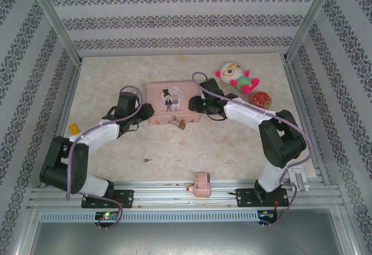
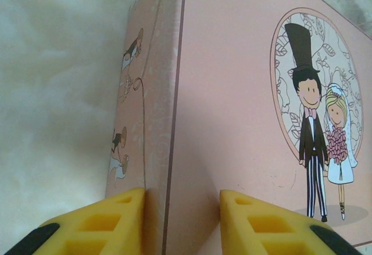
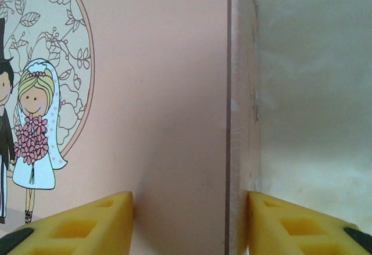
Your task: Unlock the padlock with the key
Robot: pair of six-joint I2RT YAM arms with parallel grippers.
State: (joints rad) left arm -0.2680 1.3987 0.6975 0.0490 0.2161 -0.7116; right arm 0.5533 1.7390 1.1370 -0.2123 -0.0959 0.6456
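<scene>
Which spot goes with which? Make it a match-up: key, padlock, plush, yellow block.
Things:
1. key
2. padlock
3. plush
4. yellow block

Places:
A. at the left edge of the table
B. against the near side of the tin
C. alone on open table, nearer the arm bases than the tin
D. beyond the tin's far right corner

Pairs: 1-C, 2-B, 3-D, 4-A
</scene>
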